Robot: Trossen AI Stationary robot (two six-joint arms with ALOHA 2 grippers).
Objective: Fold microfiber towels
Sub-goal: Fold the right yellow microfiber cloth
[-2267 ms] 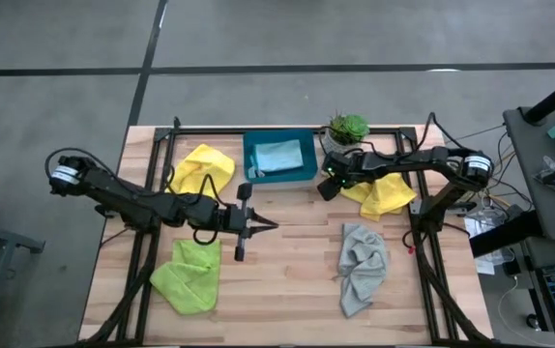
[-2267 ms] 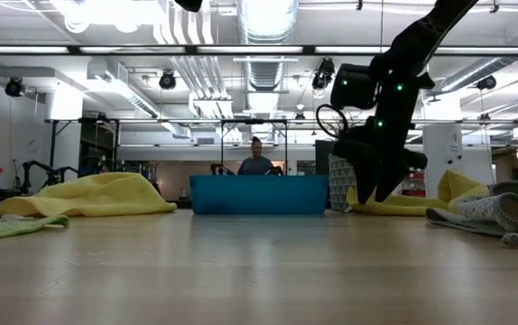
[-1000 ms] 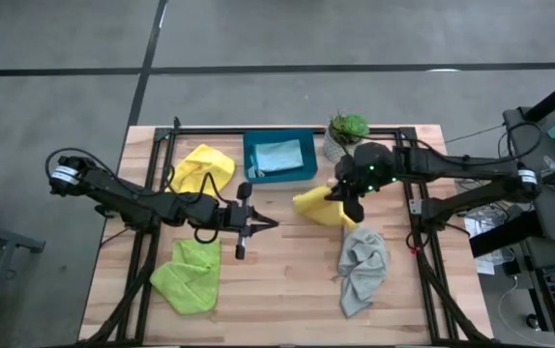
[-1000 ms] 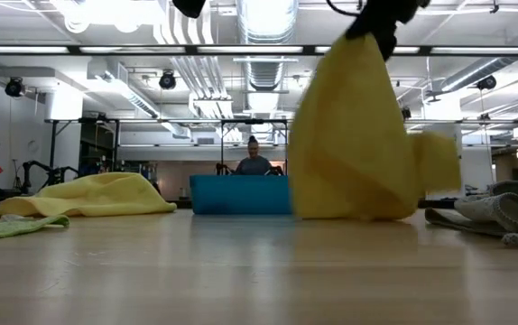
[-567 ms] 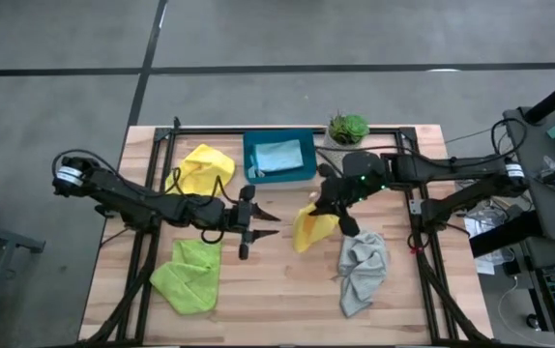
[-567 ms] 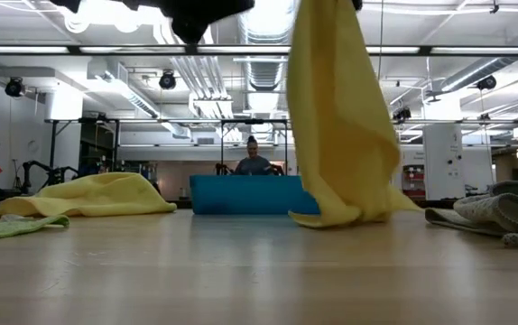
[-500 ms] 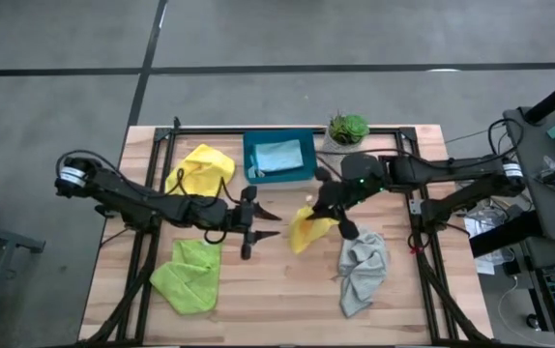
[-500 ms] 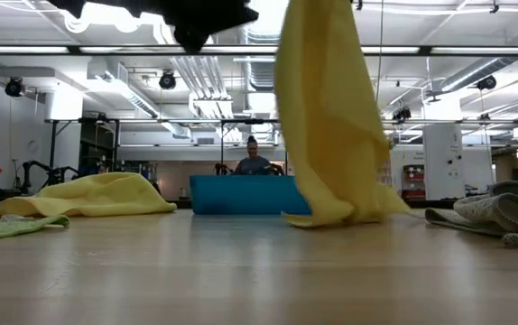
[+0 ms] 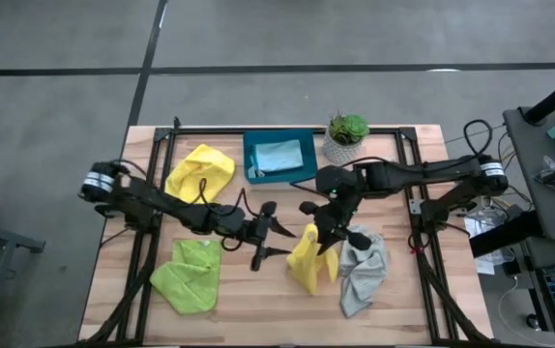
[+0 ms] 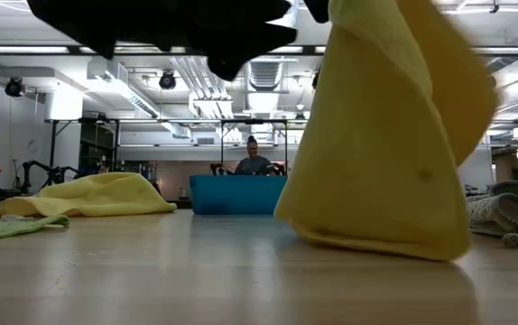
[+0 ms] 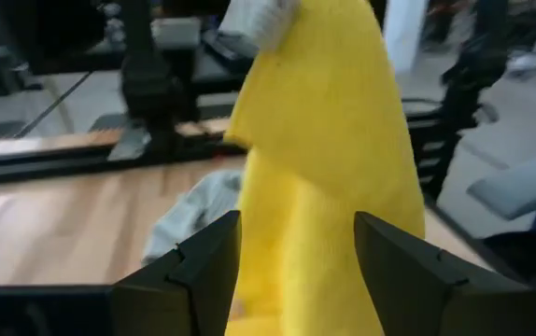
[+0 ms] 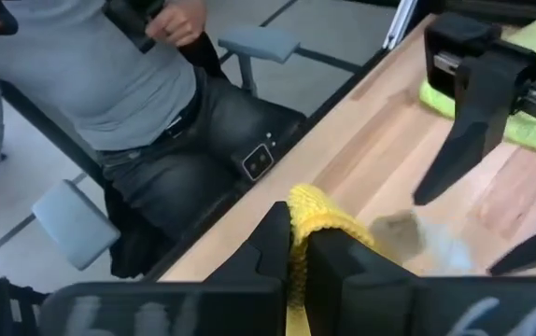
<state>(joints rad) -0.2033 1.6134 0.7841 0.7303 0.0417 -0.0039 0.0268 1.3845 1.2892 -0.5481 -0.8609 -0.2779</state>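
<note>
Yellow microfiber towel (image 9: 308, 259) hangs mid-surface, pinched by the right gripper (image 9: 324, 230); left gripper (image 9: 276, 240), fingers spread, moves in toward it. Next move likely: grasping a free corner.

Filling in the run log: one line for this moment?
right gripper: shut on yellow towel, hanging, touching table | left gripper: fingers open beside it
</note>
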